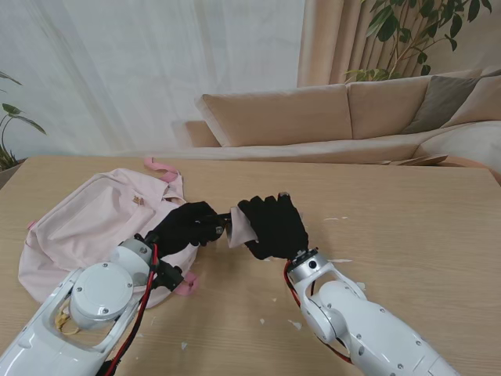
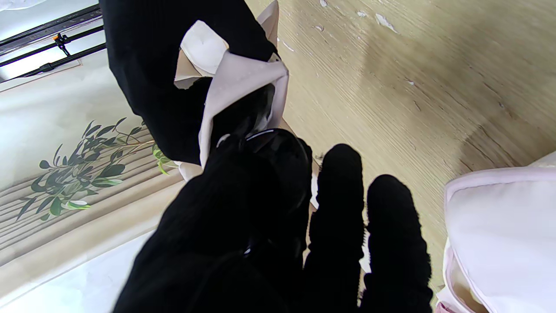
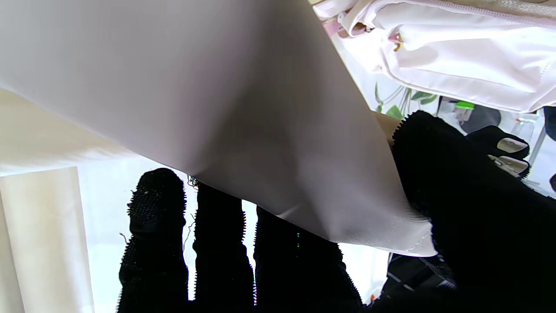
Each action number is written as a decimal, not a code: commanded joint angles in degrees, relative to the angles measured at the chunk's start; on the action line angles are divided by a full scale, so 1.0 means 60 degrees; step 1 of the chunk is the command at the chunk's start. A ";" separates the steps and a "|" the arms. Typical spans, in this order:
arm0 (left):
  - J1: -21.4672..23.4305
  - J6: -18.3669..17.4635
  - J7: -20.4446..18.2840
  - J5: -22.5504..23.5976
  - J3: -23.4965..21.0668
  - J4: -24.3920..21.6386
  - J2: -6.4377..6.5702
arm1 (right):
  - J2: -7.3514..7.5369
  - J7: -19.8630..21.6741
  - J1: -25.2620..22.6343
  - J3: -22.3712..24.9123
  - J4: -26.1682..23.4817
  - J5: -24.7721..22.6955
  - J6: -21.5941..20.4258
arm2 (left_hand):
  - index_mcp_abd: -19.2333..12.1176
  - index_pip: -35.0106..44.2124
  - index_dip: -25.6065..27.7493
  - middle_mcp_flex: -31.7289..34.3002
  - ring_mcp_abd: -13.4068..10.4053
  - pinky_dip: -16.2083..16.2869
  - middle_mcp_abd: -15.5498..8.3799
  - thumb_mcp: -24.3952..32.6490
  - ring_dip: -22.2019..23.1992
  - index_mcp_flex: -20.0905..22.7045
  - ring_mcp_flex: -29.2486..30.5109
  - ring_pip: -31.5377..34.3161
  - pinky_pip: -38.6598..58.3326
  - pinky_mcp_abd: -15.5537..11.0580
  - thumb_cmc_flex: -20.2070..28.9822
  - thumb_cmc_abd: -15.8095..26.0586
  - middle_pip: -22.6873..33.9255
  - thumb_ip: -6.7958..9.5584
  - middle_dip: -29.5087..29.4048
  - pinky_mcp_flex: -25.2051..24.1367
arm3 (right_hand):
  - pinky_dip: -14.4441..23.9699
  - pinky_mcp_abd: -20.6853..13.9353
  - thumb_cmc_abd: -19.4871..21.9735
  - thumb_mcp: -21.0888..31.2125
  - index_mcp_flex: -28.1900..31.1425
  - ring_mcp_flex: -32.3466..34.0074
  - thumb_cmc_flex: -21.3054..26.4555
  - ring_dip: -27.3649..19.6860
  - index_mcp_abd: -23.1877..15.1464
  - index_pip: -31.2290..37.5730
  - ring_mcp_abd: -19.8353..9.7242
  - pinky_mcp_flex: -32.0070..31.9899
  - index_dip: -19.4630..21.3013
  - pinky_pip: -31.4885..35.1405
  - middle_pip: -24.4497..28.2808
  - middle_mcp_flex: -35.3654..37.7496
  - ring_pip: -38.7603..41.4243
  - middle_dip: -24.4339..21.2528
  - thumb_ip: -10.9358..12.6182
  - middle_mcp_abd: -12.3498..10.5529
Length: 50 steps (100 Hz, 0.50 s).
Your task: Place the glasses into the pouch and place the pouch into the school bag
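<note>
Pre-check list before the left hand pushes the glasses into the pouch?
1. Right hand gripping pouch: ok, fingers closed on the fabric.
2. Pouch mouth open toward the glasses: ok in the left wrist view, opening gapes.
3. Left hand holding glasses: ok, dark frame sits at its fingertips.
4. Glasses already inside: not ok, only at the mouth.
5. Glasses folded: cannot tell, hidden by the hand.
6. Bag ready, opening accessible: cannot tell; it lies on the table left of the hands.

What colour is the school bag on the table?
Pale pink school bag, with darker pink straps; it shows best in the stand's view.
</note>
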 commanded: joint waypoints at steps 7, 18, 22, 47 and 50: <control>-0.0025 0.0115 -0.0207 0.0052 0.0129 -0.0096 -0.0067 | -0.0086 0.0067 0.0123 -0.0164 -0.0039 -0.0075 -0.0021 | -0.0882 0.0557 0.0088 0.0599 0.0087 0.0238 -0.0277 0.1023 0.0122 -0.0063 0.0224 0.0227 0.0316 0.0224 0.0744 0.0782 0.0419 0.0141 0.0047 0.0055 | 0.0131 -0.0028 0.0261 0.0236 0.0000 -0.0048 -0.0121 0.0211 -0.0251 -0.0121 -0.0011 0.0005 -0.0066 0.0255 -0.0050 -0.0111 0.0150 0.0023 0.0152 0.0075; -0.0074 0.0206 -0.0266 0.0064 0.0184 -0.0108 -0.0053 | -0.0096 0.0028 0.0203 -0.0265 -0.0003 -0.0073 -0.0029 | -0.0855 0.0508 0.0038 0.0571 0.0081 0.0230 -0.0255 0.0992 0.0117 -0.0092 0.0188 0.0198 0.0292 0.0189 0.0744 0.0798 0.0392 0.0144 0.0030 0.0007 | 0.0133 -0.0053 0.0302 0.0398 0.0073 0.0026 0.0013 0.0212 -0.0271 -0.0099 -0.0032 0.0049 -0.0057 0.0265 -0.0031 -0.0018 0.0165 0.0025 0.0211 0.0045; -0.0081 0.0218 -0.0287 0.0085 0.0192 -0.0115 -0.0047 | -0.0098 -0.0003 0.0224 -0.0285 0.0013 -0.0073 -0.0045 | -0.0851 0.0481 -0.0010 0.0564 0.0079 0.0225 -0.0230 0.0889 0.0110 -0.0075 0.0168 0.0173 0.0279 0.0189 0.0743 0.0800 0.0370 0.0113 0.0021 -0.0013 | 0.0135 -0.0043 0.0302 0.0513 0.0131 0.0076 0.0060 0.0213 -0.0302 -0.0076 -0.0034 0.0090 -0.0049 0.0277 -0.0018 0.0044 0.0177 0.0027 0.0247 0.0037; -0.0007 0.0216 -0.0286 0.0077 0.0080 -0.0170 -0.0046 | -0.0132 -0.0167 0.0235 -0.0241 0.0119 0.0033 -0.0114 | -0.0513 -0.0311 -0.1353 0.0202 0.0323 -0.0041 -0.0189 0.0129 -0.0274 -0.0362 -0.0663 -0.0885 -0.0274 -0.0048 0.0740 0.0553 -0.0890 0.0258 0.0033 -0.0682 | 0.0132 -0.0012 0.0589 0.1132 0.0380 0.0300 0.0294 0.0208 -0.0389 0.0032 -0.0050 0.0269 -0.0035 0.0332 0.0013 0.0313 0.0218 0.0029 0.0398 -0.0001; 0.0013 0.0202 -0.0269 0.0064 0.0058 -0.0177 -0.0052 | -0.0136 -0.0179 0.0228 -0.0232 0.0121 0.0042 -0.0109 | -0.0488 -0.0412 -0.1499 0.0131 0.0331 -0.0068 -0.0180 -0.0119 -0.0303 -0.0454 -0.0804 -0.1001 -0.0356 -0.0084 0.0739 0.0513 -0.1140 0.0324 0.0128 -0.0798 | 0.0132 -0.0011 0.0625 0.1176 0.0406 0.0320 0.0324 0.0207 -0.0385 0.0046 -0.0050 0.0291 -0.0034 0.0341 0.0017 0.0341 0.0220 0.0030 0.0411 -0.0004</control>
